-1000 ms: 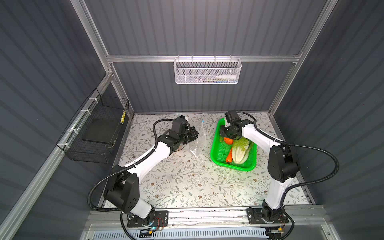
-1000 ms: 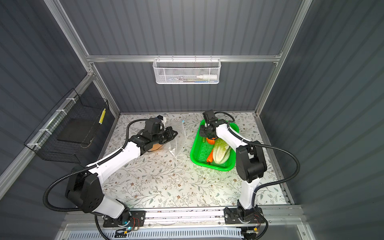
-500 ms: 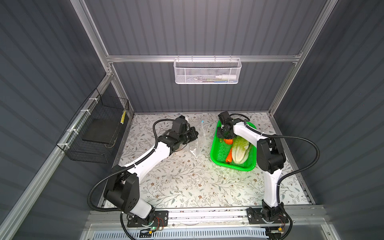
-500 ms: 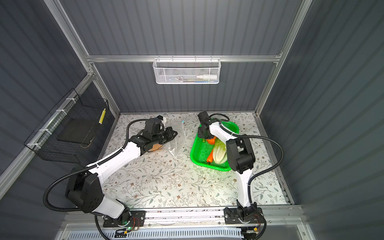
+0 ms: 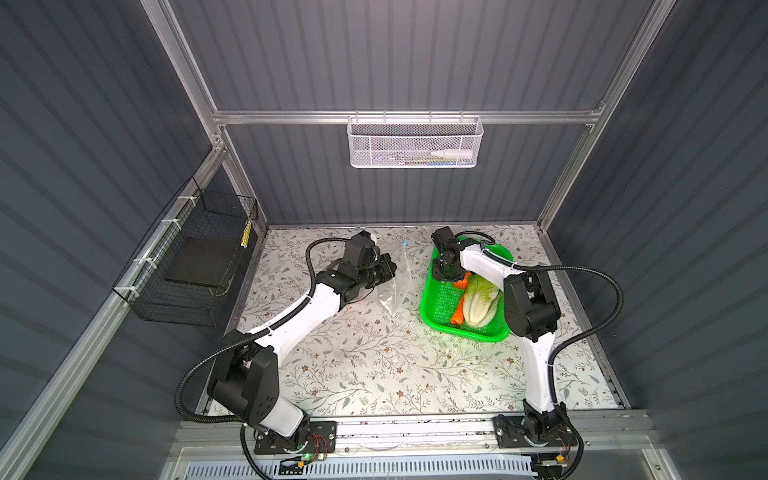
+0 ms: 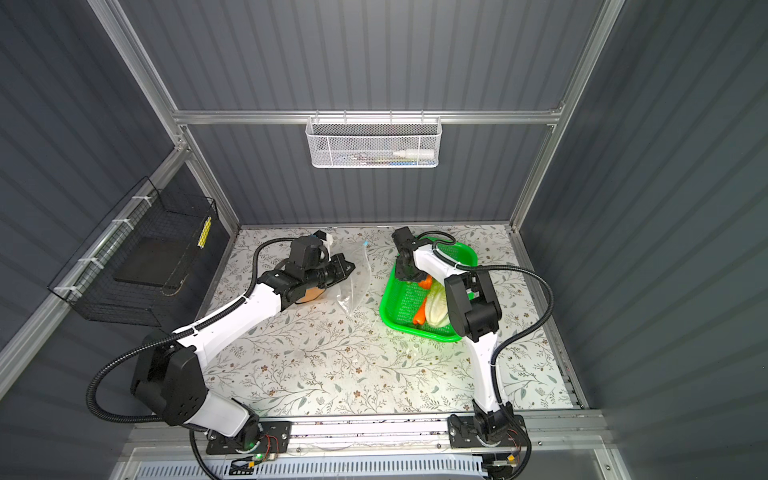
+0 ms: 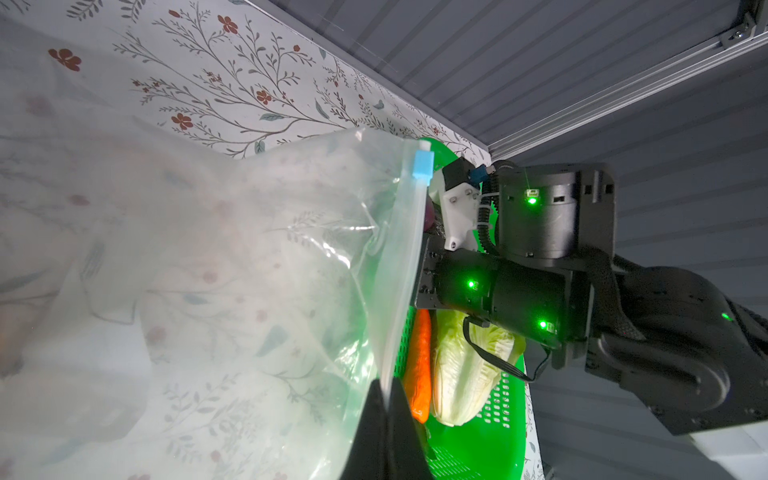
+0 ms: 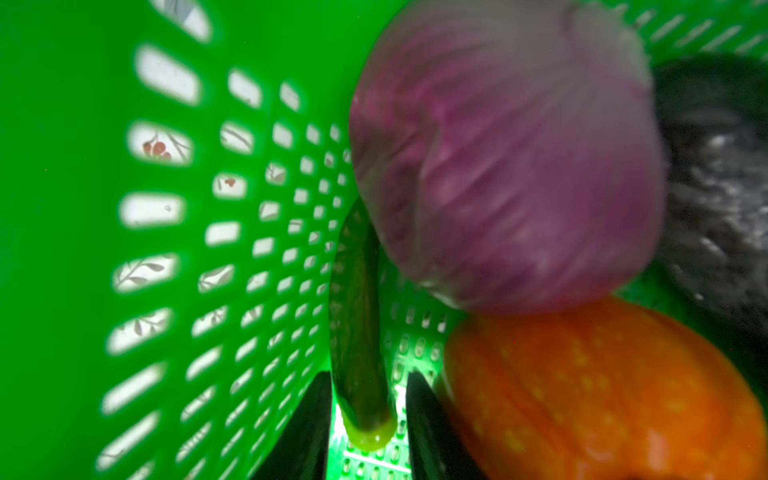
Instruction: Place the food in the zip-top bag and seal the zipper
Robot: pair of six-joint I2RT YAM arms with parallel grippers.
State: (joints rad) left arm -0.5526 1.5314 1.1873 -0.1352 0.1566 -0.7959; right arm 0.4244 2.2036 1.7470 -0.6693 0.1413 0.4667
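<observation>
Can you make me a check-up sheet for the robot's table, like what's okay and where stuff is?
Surface: flowery table cover, lying flat.
Job's things: clear bag left of the green basket, blue slider at one end of its mouth; cabbage, carrot, onion and pumpkin in the basket.
Clutter: nothing seen.
Grippers: left gripper shut on the bag's mouth; right gripper open inside the basket, either side of a long green vegetable.
Cables: black hoses hang in loose loops.
Surroundings: white mesh basket on back wall, black wire basket on left wall.
</observation>
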